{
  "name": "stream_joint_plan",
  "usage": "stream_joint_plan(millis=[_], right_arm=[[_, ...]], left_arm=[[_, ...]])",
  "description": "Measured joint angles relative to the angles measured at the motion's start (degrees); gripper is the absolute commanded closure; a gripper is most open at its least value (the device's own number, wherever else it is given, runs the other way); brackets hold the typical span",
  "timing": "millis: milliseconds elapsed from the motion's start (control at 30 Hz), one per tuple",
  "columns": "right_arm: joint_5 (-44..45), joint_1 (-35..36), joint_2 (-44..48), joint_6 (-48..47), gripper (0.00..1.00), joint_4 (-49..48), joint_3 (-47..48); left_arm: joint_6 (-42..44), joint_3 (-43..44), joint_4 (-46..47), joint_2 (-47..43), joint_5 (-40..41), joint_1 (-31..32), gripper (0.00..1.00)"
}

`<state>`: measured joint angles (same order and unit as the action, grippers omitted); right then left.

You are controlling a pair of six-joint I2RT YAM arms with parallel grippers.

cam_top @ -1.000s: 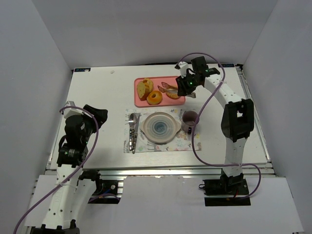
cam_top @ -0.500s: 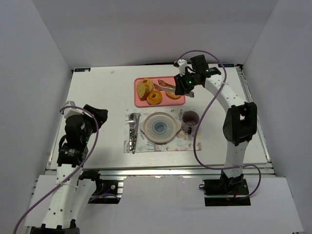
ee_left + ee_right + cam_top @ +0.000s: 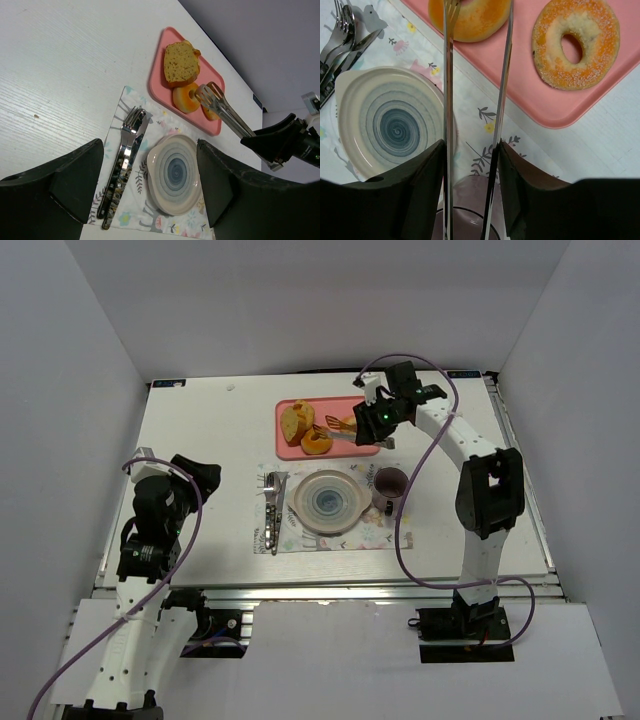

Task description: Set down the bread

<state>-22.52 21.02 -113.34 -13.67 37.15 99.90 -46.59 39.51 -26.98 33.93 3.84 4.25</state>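
On the pink plastic tray (image 3: 520,85), metal tongs (image 3: 448,100), clenched in the jaws of the right gripper (image 3: 470,195), are over the orange ring-shaped bread (image 3: 470,20). The left gripper (image 3: 150,165) has released jaws.

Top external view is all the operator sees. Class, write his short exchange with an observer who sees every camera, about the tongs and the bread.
Operator: Are the tongs closed on the bread?
Observer: No. The right wrist view shows the tongs' arms apart, the bread partly between their tips.
Operator: Is the left gripper holding anything?
Observer: No. The left wrist view shows the left gripper open, nothing between its fingers.
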Motion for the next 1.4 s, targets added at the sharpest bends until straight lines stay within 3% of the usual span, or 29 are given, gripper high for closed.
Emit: stream_joint_plan(millis=[433,967,1067,1233,1400], right_arm=[[2.25,0.02,-0.33,2.54,0.48,0.0,-1.53],[2.43,0.02,-0.61,4.31,0.73,0.07,-2.29],[2.4,0.0,-0.61,4.26,0.72,0.07,-2.29],[2.47,0.0,-0.61,4.31,0.59,0.07,-2.29],[2.6,0.02,-0.61,4.28,0.53,0.07,-2.29]], left_arm=[[0.0,0.0,0.0,0.24,0.0,0.0,0.16],[0.0,0.0,0.02,0.24,0.02,0.0,0.16],[-0.02,0.0,0.0,0.24,0.04,0.0,0.16],[-0.02,0.0,0.0,0.09,0.04,0.0,0.16],[-0.04,0.0,0.0,-0.15,0.07,0.0,0.16]])
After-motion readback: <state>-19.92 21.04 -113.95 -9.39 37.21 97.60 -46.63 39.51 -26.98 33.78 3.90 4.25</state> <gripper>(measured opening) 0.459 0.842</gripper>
